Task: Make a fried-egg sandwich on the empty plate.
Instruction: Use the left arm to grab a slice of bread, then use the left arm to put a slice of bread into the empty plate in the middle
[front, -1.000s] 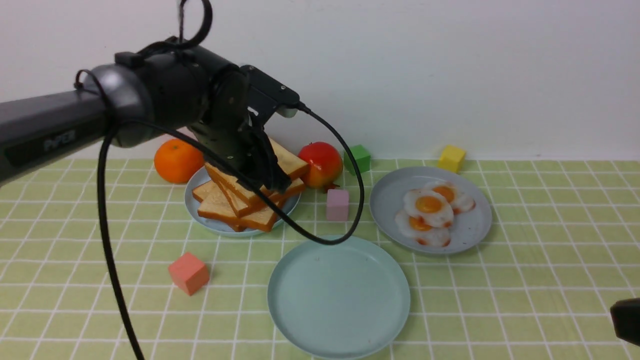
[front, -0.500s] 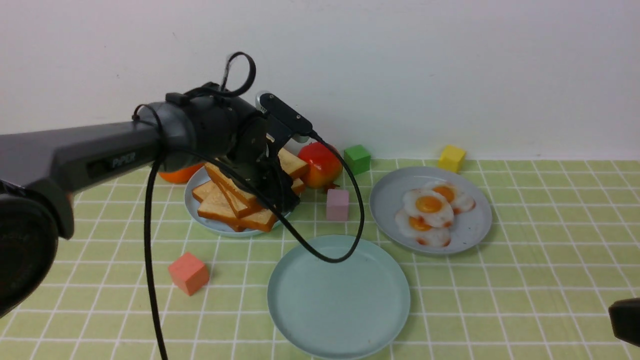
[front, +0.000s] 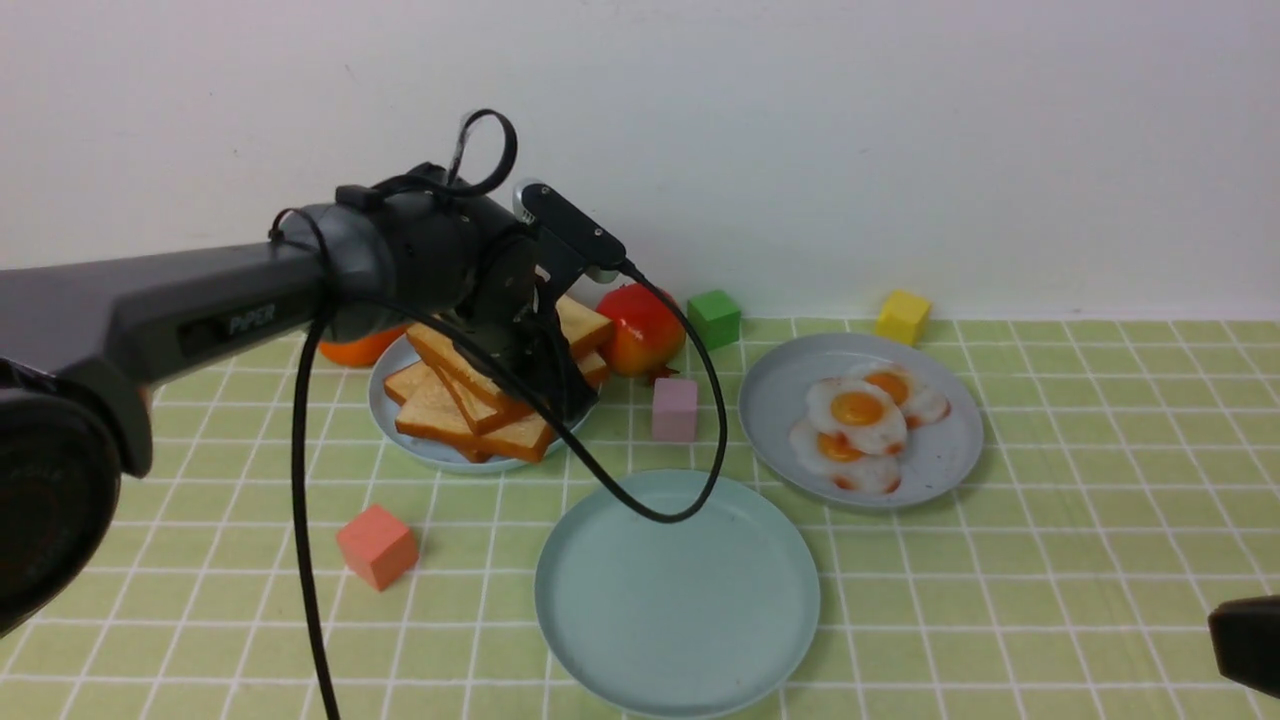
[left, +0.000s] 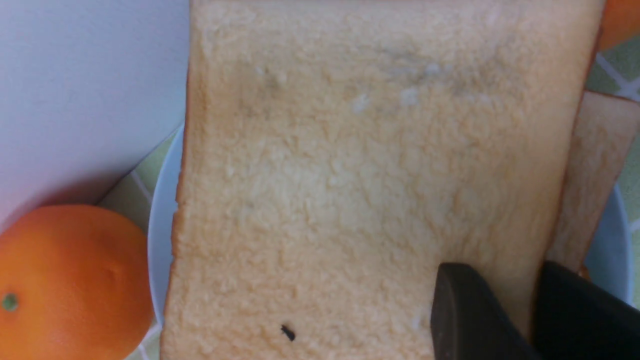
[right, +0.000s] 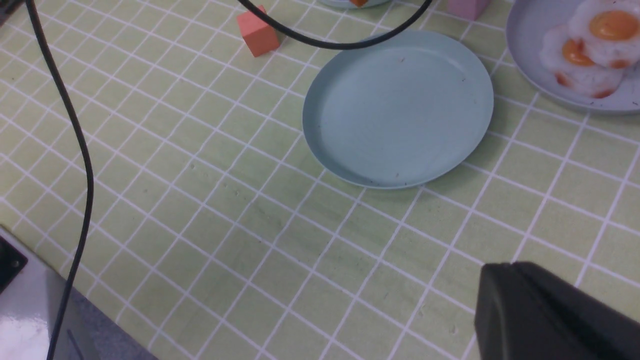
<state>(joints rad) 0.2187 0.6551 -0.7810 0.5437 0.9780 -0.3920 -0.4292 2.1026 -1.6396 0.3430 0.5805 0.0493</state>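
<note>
Left end effector (left: 520, 290) is clamping the top toast (left: 350, 175) by its edge. Right end effector (right: 530, 305) — jaws together — is hanging above the tabletop (right: 200, 200).

The mint plate (right: 397, 110) lies on the green checked tabletop (right: 200, 200), a greyer plate (right: 525, 45) of fried eggs (right: 587, 70) (overlapping) just beside it, a salmon cube (right: 258, 36) near
</note>
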